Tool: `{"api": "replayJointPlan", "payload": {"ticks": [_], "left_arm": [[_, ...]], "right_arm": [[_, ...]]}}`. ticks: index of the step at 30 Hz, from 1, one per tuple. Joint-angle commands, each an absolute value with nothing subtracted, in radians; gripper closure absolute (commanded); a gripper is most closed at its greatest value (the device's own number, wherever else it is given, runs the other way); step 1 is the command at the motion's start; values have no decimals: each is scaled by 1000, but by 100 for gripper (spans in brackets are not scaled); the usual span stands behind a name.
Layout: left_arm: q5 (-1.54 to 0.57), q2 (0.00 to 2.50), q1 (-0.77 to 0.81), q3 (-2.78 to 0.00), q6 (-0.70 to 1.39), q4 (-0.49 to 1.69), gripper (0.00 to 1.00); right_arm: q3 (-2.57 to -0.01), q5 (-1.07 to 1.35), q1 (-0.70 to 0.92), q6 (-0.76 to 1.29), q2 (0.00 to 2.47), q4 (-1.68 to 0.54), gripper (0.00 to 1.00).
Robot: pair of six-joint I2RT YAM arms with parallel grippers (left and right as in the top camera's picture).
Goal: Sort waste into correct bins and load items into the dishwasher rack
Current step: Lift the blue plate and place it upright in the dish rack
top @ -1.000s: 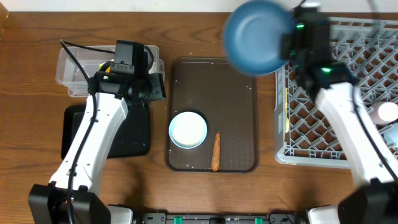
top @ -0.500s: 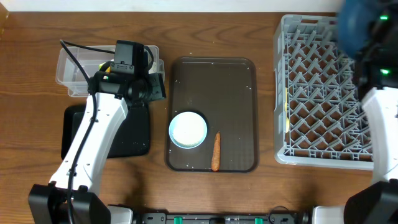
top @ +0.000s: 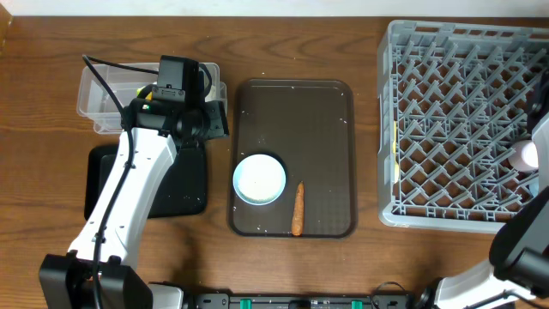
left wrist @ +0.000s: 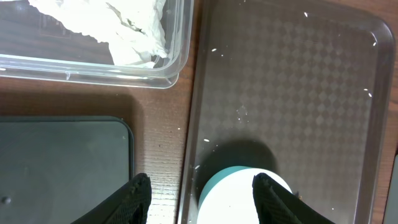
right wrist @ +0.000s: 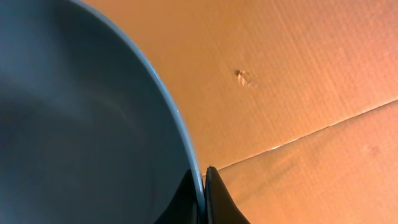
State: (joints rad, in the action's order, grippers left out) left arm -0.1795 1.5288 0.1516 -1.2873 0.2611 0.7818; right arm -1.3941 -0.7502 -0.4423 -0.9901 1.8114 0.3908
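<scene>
Currently the left end effector (left wrist: 202, 194) hangs with its two fingers (left wrist: 138, 194) apart and nothing between them. It sits above the strip of counter (left wrist: 158, 130) between the black tray (left wrist: 62, 165) and the dark brown serving tray (left wrist: 298, 81).

The clear tub (top: 99, 103) stands on the far left of the counter. It holds crumpled white tissue (left wrist: 127, 28) and touches nothing else. The black tray lies just near of the tub, partly under the left arm (top: 129, 189).

The white bowl (top: 259, 178) stands upright on the near left part of the serving tray. The carrot stick (top: 298, 209) lies just to the right of the bowl, apart from it, with its length running near to far. Loose white rice grains (left wrist: 214, 50) are scattered over the tray surface.

The dishwasher rack (top: 455, 120) occupies the right side of the counter. A pale pink round item (top: 525, 155) shows at its right edge; its identity cannot be confirmed.

The right end effector (right wrist: 200, 193) is outside the overhead view. In the right wrist view its fingers (right wrist: 219, 200) are clamped together on the rim of the dark blue plate (right wrist: 81, 124). The plate fills the left of that view, with brown cardboard (right wrist: 298, 81) behind it. The plate's position relative to the rack cannot be determined.
</scene>
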Motion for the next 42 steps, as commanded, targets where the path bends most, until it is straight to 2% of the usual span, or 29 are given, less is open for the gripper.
{"api": "replayJointPlan", "payload": {"ticks": [1, 9, 17, 18, 20, 22, 26, 32, 34, 38, 42], "left_arm": [[-171, 1528, 152, -1293, 256, 785, 45], [-171, 1528, 152, -1293, 263, 785, 45], [-171, 1528, 152, -1293, 267, 783, 44], [-171, 1528, 152, -1293, 267, 783, 45], [-171, 1528, 152, -1293, 267, 783, 44], [-171, 1528, 152, -1293, 267, 784, 45], [-171, 1528, 152, -1293, 267, 785, 44], [-171, 1528, 152, -1293, 267, 785, 45], [-171, 1528, 152, -1293, 266, 785, 45], [-171, 1528, 152, -1293, 266, 785, 44], [-171, 1528, 152, -1293, 266, 785, 45]], "right_arm": [[-1407, -778, -467, -1118, 1864, 459, 99], [-1407, -778, -490, -1183, 1982, 554, 99], [-1407, -778, -467, -1037, 2012, 487, 99], [-1407, -778, -461, -1024, 2012, 477, 96], [-1407, -791, -442, -1000, 2012, 464, 79], [-1407, -826, -418, -973, 2012, 455, 66], [-1407, -889, -377, -942, 2012, 455, 51], [-1407, -973, -352, -901, 2007, 457, 14], [-1407, -1001, -352, -854, 1992, 455, 6], [-1407, -965, -337, -828, 1934, 408, 1], [-1407, -834, -316, -704, 1842, 244, 1]]}}
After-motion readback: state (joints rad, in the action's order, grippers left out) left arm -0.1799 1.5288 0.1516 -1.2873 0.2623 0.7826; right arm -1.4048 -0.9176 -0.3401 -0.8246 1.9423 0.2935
